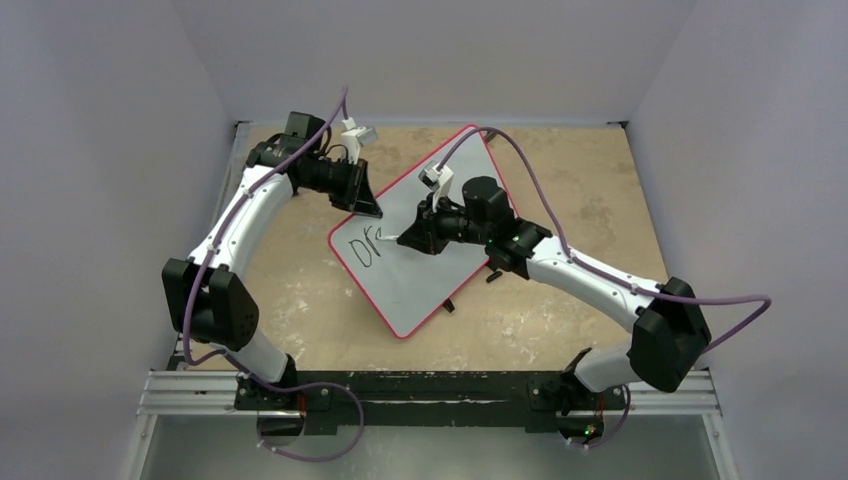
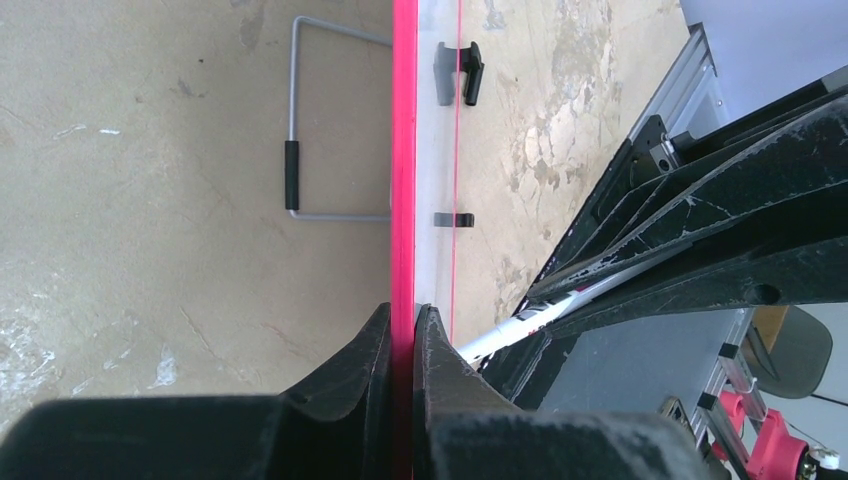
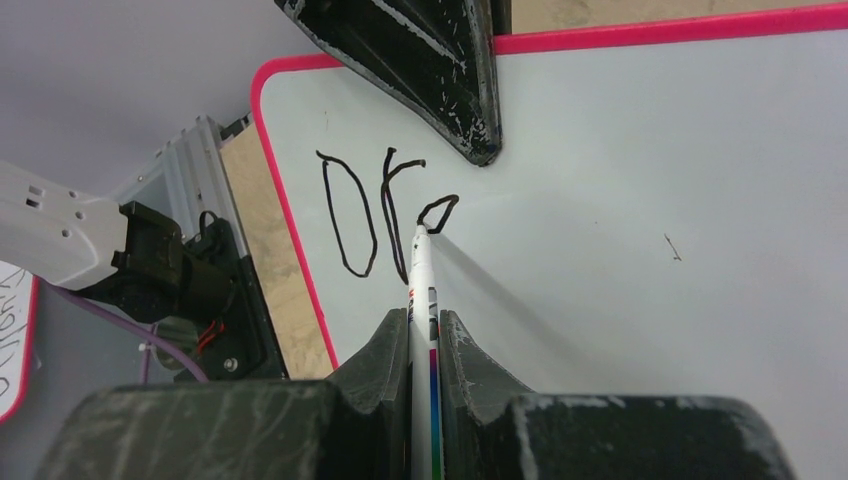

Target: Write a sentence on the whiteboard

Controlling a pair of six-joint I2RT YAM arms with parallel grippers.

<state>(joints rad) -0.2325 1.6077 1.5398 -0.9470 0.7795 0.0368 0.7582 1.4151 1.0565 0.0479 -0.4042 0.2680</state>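
The whiteboard point(image 1: 420, 270) lies tilted on the table, white with a red rim. My left gripper point(image 1: 366, 207) is shut on its upper left edge; in the left wrist view point(image 2: 403, 325) its jaws pinch the red rim point(image 2: 404, 150). My right gripper point(image 3: 424, 330) is shut on a white marker point(image 3: 420, 280) whose tip touches the board. The sentence point(image 3: 375, 212) shows only as black "Dr" plus a small loop, also seen in the top view point(image 1: 368, 246). The right gripper point(image 1: 410, 238) hovers just right of the lettering.
Black clips sit on the board's edge point(image 2: 457, 72) and near its lower right side point(image 1: 494, 272). A wire stand with a black grip point(image 2: 292, 175) lies under the board. The left gripper's fingers point(image 3: 440, 70) reach into the right wrist view. Grey walls surround the tan table point(image 1: 590, 190).
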